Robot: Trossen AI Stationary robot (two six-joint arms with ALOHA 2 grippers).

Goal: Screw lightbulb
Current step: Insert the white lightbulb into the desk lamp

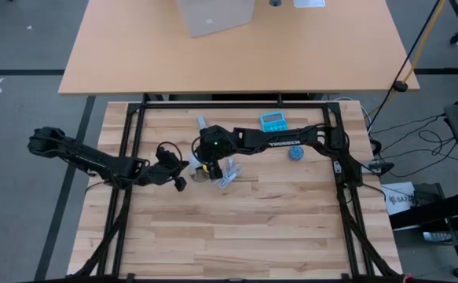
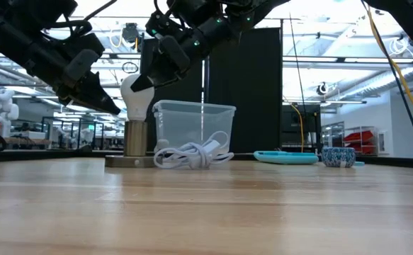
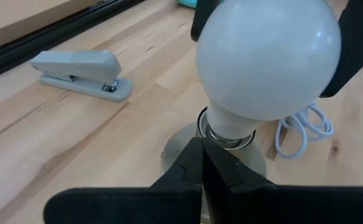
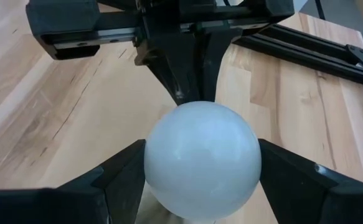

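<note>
The white lightbulb [image 2: 137, 93] stands with its narrow end in a brass-coloured socket [image 2: 135, 139] on a round grey base [image 2: 127, 161], left of the table's middle. My right gripper [image 1: 203, 163] comes from the right and is shut on the bulb's round head [image 4: 201, 158]. My left gripper [image 3: 203, 163] is shut, and its tips point at the bulb's neck [image 3: 228, 127] from the left. A white coiled cable [image 2: 192, 154] lies beside the base. My right gripper pinches the bulb's rounded head [image 4: 162, 155] between its two fingers [image 4: 122, 177], one on each side. The fingers slant down from the table's right side. The bulb stands upright, its lower end in the socket. My left gripper's shut tips are close to the bulb's neck; whether they touch, I cannot tell.
A grey stapler [image 3: 81, 71] lies on the wood behind the bulb. A blue timer [image 1: 272, 120] and a small blue bowl [image 1: 295, 152] sit toward the far right. A clear plastic box [image 2: 194, 127] shows behind the cable. The near half of the table [image 1: 236, 236] is bare wood.
</note>
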